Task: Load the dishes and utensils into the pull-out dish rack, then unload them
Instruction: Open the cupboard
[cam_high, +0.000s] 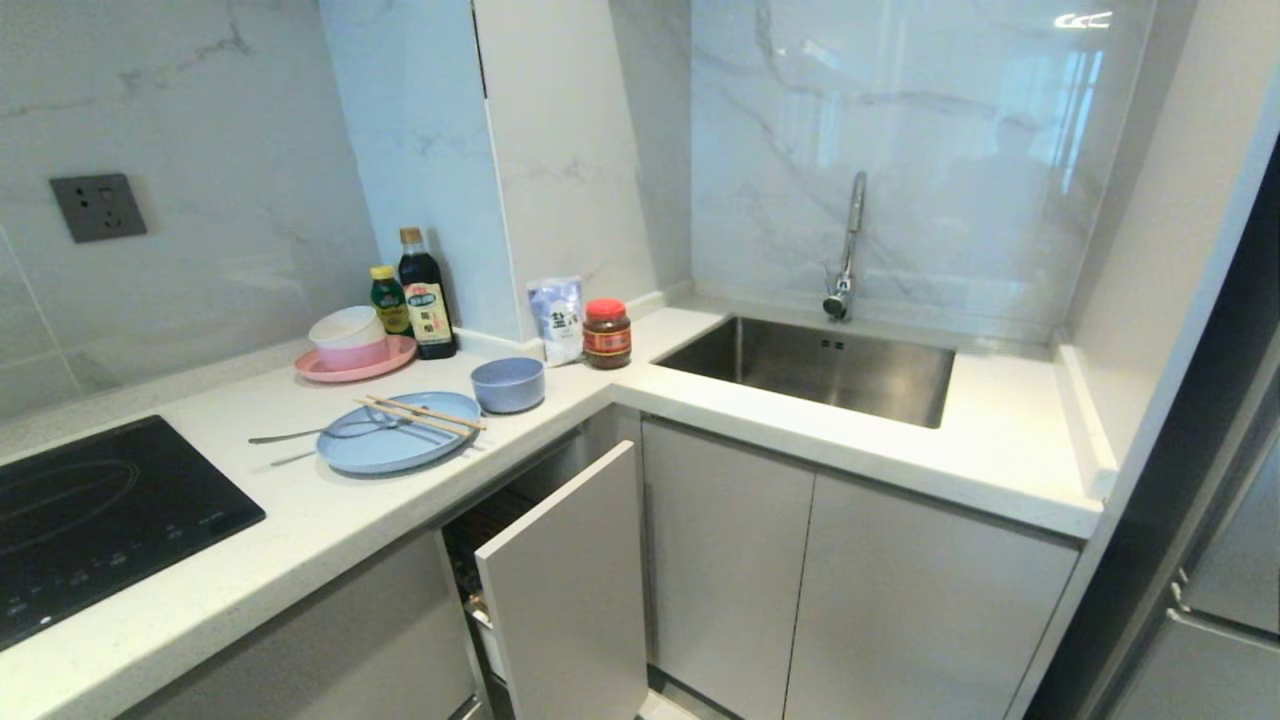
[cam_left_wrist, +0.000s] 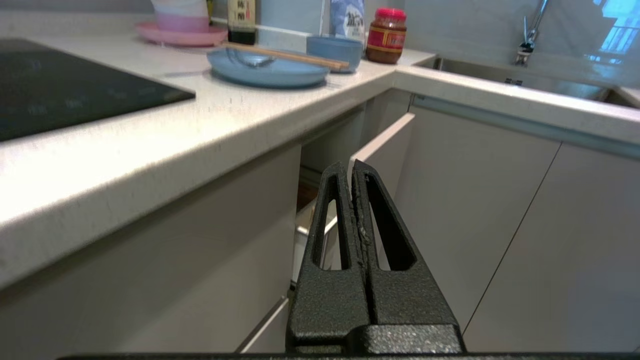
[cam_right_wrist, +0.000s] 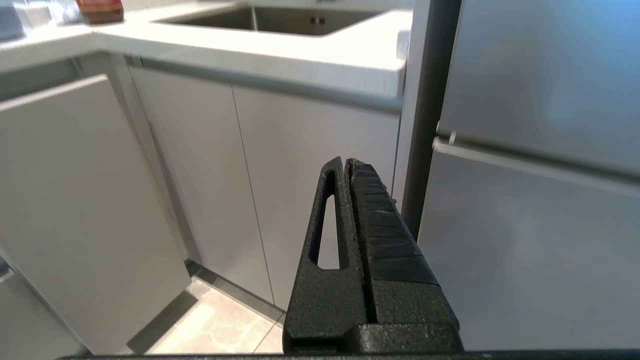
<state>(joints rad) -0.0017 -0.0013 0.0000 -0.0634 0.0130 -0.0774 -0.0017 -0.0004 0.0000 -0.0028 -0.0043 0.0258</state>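
A pale blue plate (cam_high: 395, 443) lies on the white counter, with wooden chopsticks (cam_high: 420, 412) and a silver fork (cam_high: 300, 434) resting across it. Just right of it stands a small pale blue bowl (cam_high: 508, 384). Below the counter the pull-out dish rack's white front (cam_high: 565, 590) stands partly drawn out; the dark gap behind it hides most of the basket. Both arms are outside the head view. My left gripper (cam_left_wrist: 351, 167) is shut and empty, below counter height, facing that front's edge (cam_left_wrist: 382, 137). My right gripper (cam_right_wrist: 346, 164) is shut and empty, facing the cabinet doors under the sink.
A black cooktop (cam_high: 90, 510) lies at the counter's left. A pink plate with stacked bowls (cam_high: 352, 350), two bottles (cam_high: 425, 295), a salt bag and a red-lidded jar (cam_high: 607, 333) line the back. The steel sink (cam_high: 815, 365) is right, a fridge (cam_right_wrist: 540, 150) beyond.
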